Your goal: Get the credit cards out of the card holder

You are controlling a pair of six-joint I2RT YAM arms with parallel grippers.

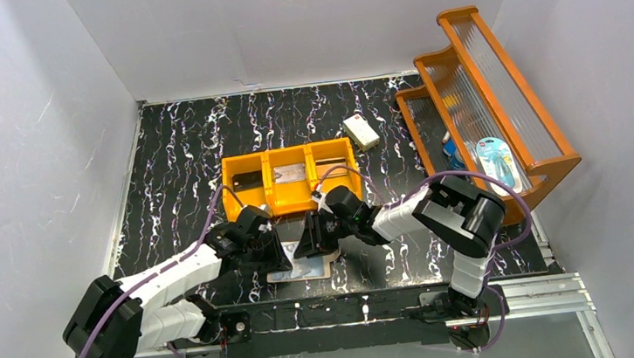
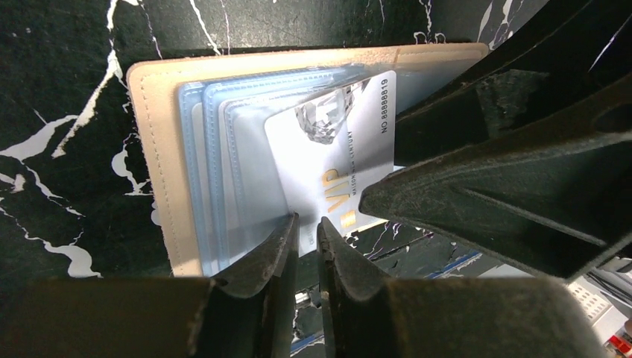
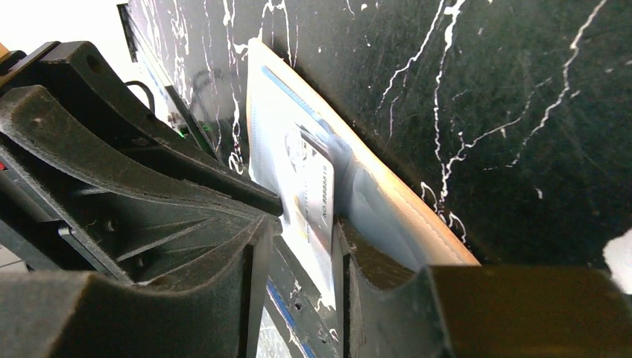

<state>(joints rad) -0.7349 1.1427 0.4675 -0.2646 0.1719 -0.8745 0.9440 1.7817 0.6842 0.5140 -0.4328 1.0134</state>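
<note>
Left wrist view put my left gripper (image 2: 306,224) nearest, fingers almost together at the pocket's lower edge. Whether they nipped anything I could not tell; I judged they steadied the card holder (image 2: 153,149). My right gripper (image 3: 304,231) straddled the VIP card (image 2: 335,164), jaws part open, the card half out of its pocket. The two grippers crowded each other, and the orange bin (image 1: 294,203) sat close behind, higher in the top frame.

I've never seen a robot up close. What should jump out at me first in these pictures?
The left gripper and right gripper meet nose to nose over a small open card holder at the near edge of the black marbled table. A silver VIP card sticks partly out of the holder's pale blue pockets, between the right gripper's jaws. Just behind them sits a bright orange bin with three compartments.
</note>
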